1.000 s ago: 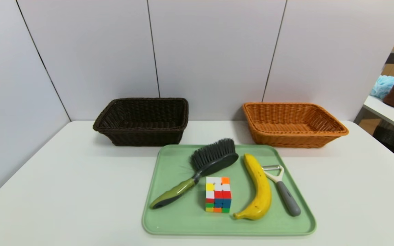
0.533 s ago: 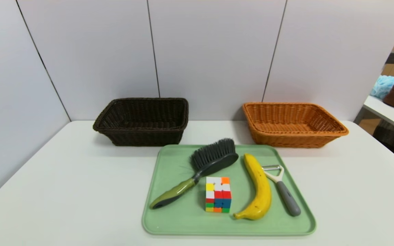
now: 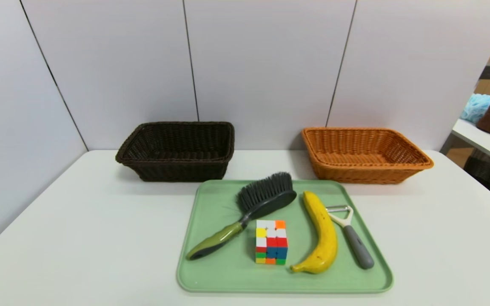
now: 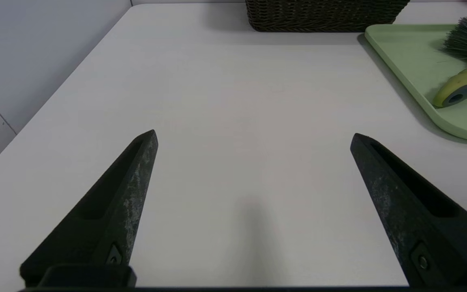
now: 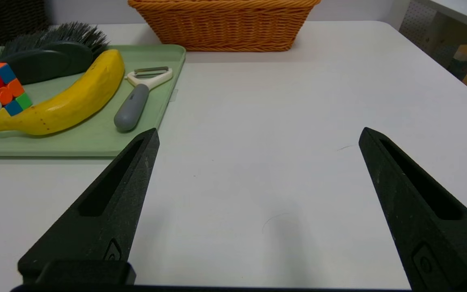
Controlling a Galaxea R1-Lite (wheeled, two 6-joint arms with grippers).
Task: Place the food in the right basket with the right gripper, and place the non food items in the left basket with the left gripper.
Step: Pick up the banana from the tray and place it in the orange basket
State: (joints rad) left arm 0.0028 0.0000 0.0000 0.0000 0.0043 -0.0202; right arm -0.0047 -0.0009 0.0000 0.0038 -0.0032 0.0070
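A yellow banana (image 3: 322,238), brown-specked with a dark tip, lies on the green tray (image 3: 211,280) between the cube (image 3: 271,241) and peeler (image 3: 351,236) (the brush (image 3: 249,210) lies beyond the cube). Nothing has shifted since the earlier frame. Left gripper (image 4: 253,136) and right gripper (image 5: 258,134) hover over bare table (image 3: 79,221), fingers wide apart, empty.

No readable text, label, brand, number or sign shows anywhere in these views: not on the baskets, the tray, the things on it, or the worktop.
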